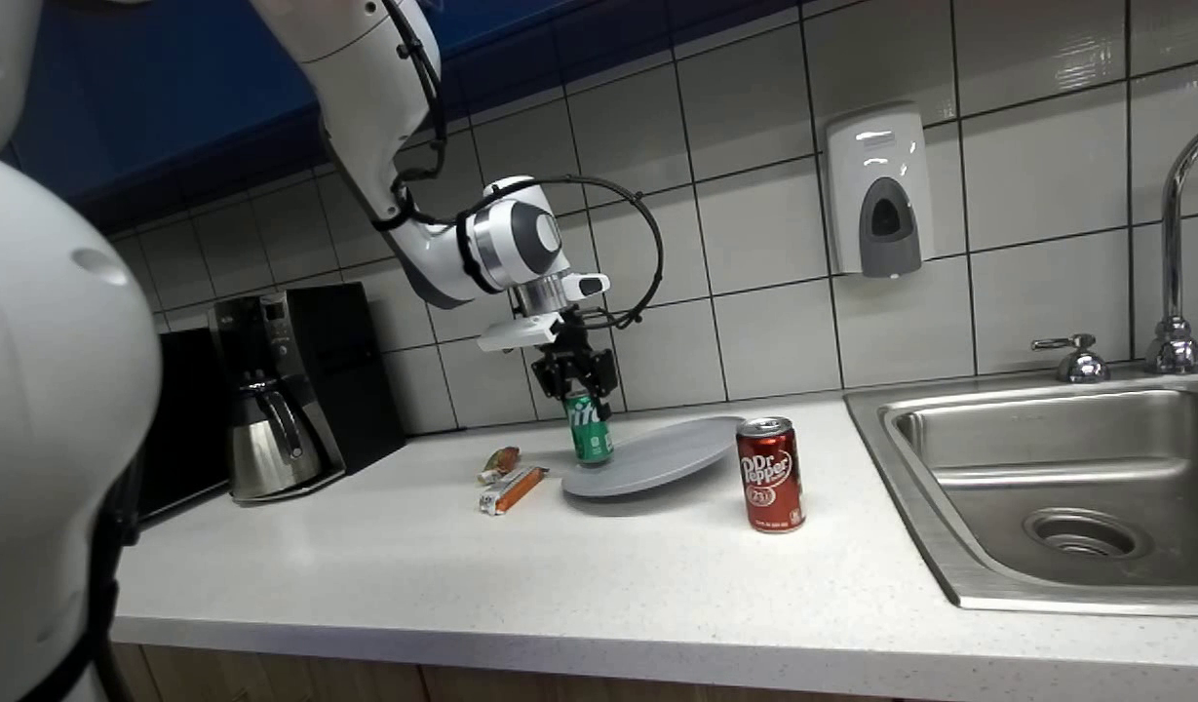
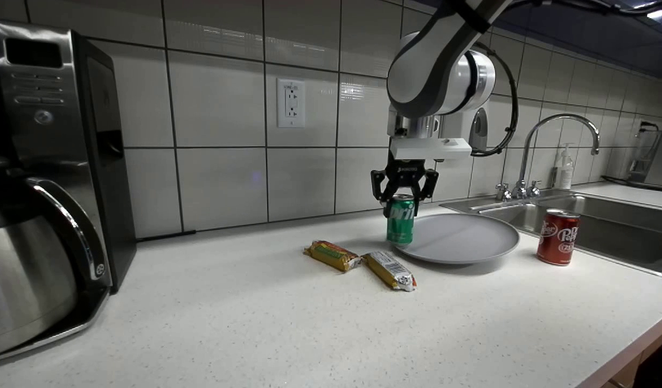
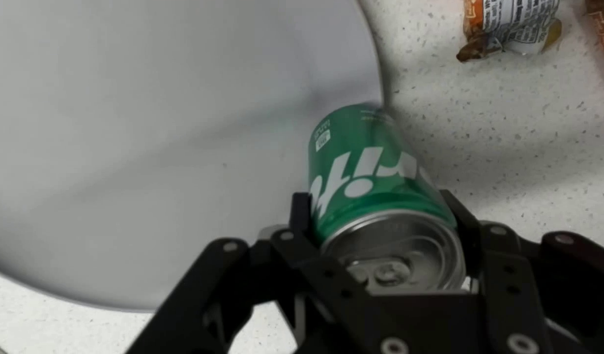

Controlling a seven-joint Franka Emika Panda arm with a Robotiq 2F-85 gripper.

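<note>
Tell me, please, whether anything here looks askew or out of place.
Yes, the plate looks tilted: its rim by the green can in the gripper sits low, while the opposite side appears raised off the counter. No spill shows.

The white arm [image 1: 374, 107] slopes down from above and bends at the wrist [image 1: 506, 239]; in both exterior views the black gripper [image 2: 401, 208] hangs beneath, pointing down; in the wrist view its 2 fingers [image 3: 301, 216] stand partly spread, clasped on opposite sides of what they hold.
</note>
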